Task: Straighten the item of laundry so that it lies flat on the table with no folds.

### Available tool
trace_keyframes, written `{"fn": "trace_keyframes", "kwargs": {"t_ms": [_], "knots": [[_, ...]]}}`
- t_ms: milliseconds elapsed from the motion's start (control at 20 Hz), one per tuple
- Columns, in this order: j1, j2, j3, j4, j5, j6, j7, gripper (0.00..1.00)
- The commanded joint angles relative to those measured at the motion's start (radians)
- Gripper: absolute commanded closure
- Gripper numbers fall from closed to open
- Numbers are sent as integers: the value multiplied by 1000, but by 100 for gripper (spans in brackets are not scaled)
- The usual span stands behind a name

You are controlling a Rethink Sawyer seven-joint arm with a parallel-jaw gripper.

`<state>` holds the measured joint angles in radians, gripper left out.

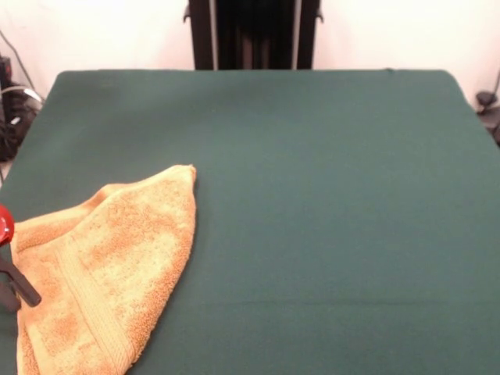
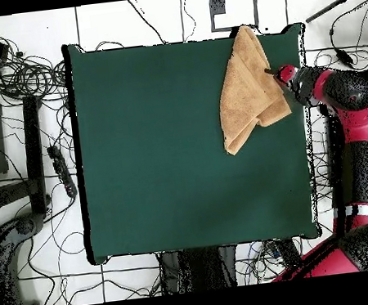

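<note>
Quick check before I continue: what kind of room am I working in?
Probably a robotics lab: a green felt table holding only a towel, loose cables across a tiled floor, and the red arm's gripper at the towel's edge.

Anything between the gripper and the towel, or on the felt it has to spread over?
Nothing visible. The gripper is already at the towel edge, and the table beside the towel is bare green felt.

**Red-and-black arm, dark gripper parts**

The arm is built of glossy red segments alternating with black joint housings, with a white band low on one link in the overhead view. Its base is a broad red and black body. The gripper shows a rounded red part and a slim black bar. The pedestal is black with pale vertical strips.
</note>
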<state>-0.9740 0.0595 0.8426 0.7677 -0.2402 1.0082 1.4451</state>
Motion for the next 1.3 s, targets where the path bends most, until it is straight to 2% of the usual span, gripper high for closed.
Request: {"fn": "trace_keyframes", "kwargs": {"t_ms": [50,550,600,900,1300], "knots": [[39,131,-1,24,-66,-31,-378,0],[42,140,22,2,-72,-3,-457,0],[42,140,22,2,-72,-4,-458,100],[46,132,13,12,-62,-15,-443,100],[72,91,-14,25,-7,75,-284,100]]}}
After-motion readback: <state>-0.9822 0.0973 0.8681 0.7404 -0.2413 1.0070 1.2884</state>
